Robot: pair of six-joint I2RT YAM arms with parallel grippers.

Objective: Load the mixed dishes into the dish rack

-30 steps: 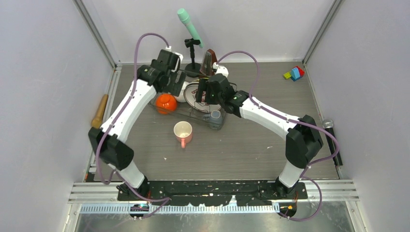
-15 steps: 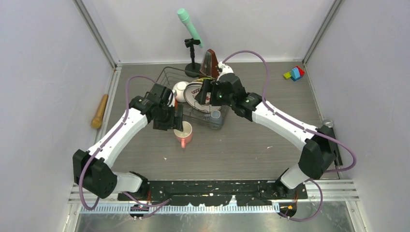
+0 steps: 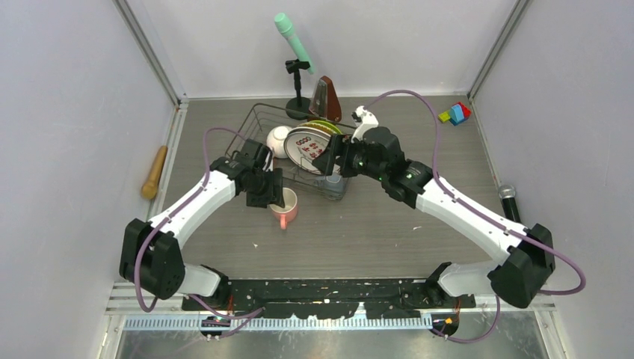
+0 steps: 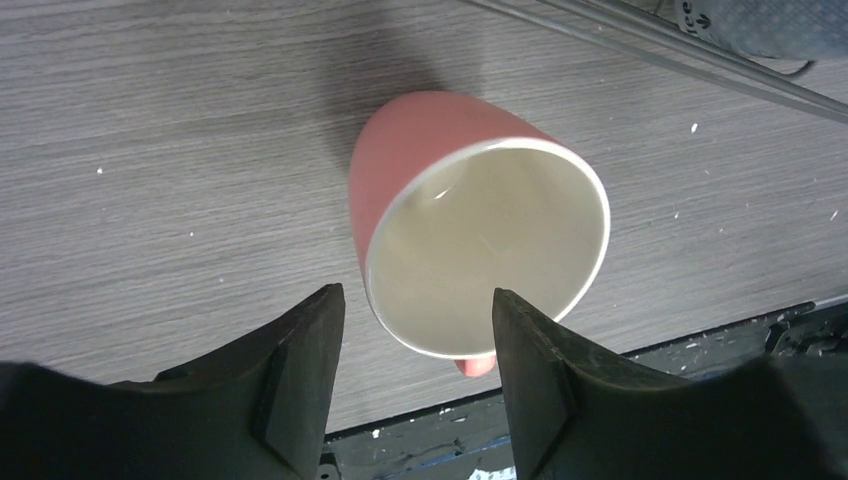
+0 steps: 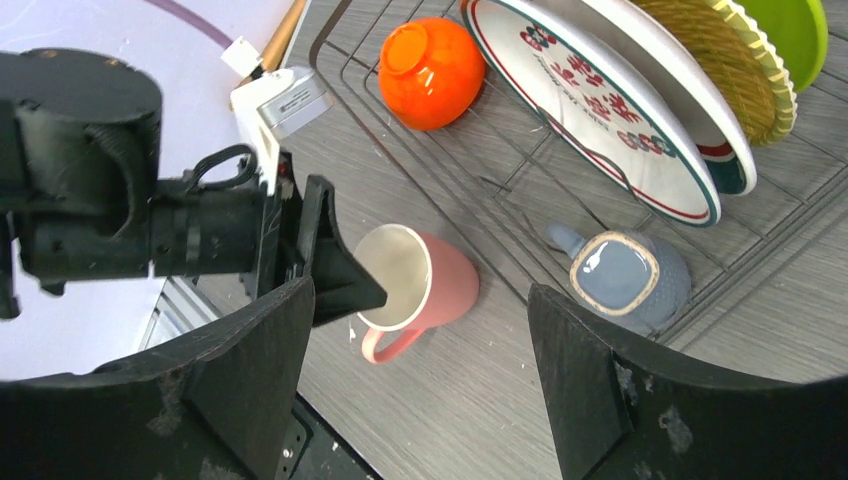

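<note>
On the desk (image 3: 389,224) left of centre, just before the dish rack (image 3: 258,120), the left jaws are now lowered from the rack to the pink mug (image 4: 470,240) and are being narrowed astride its rim, not yet gripping. Rightward, the right jaws are held wide, empty. The mug's loading is judged next.

Extends left arm (image 3: 196,206) forward and inward from base, elbow bent low at near left, wrist pitched steeply down. Holds left gripper (image 4: 415,300) pointing down, jaws parted, nothing clamped. Stretches right arm (image 3: 463,217) long on diagonal, forward and leftward, elbow far out at near right. Aims right gripper (image 5: 420,300) down toward left gripper, jaws spread wide, nothing between.
</note>
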